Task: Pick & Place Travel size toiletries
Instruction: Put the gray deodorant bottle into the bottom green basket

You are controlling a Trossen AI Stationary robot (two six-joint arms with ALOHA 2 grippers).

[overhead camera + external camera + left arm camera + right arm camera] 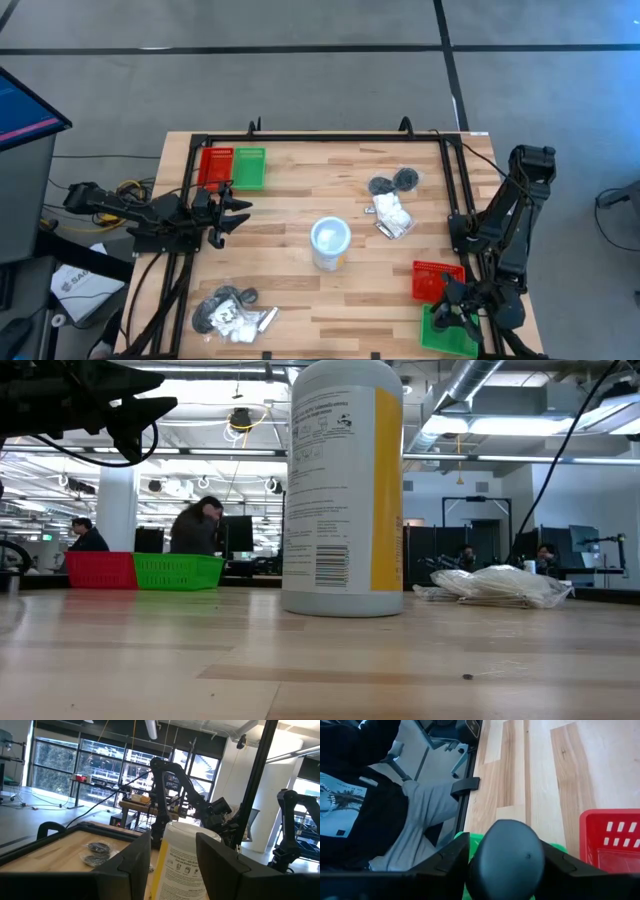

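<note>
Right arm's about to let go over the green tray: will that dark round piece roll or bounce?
The dark round piece between the right tool fingers looks thick and rounded, so it might roll in the green tray.

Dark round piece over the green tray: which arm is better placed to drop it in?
Right. The right gripper holds the dark round piece directly above the green tray. The left gripper hangs empty across the table.

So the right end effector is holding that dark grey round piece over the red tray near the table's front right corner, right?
Not quite. The right end effector does hold a dark grey round piece, but it is over the green tray, not the red tray beside it. The right wrist view shows green directly beneath the piece, with the red tray off to one side.
</note>
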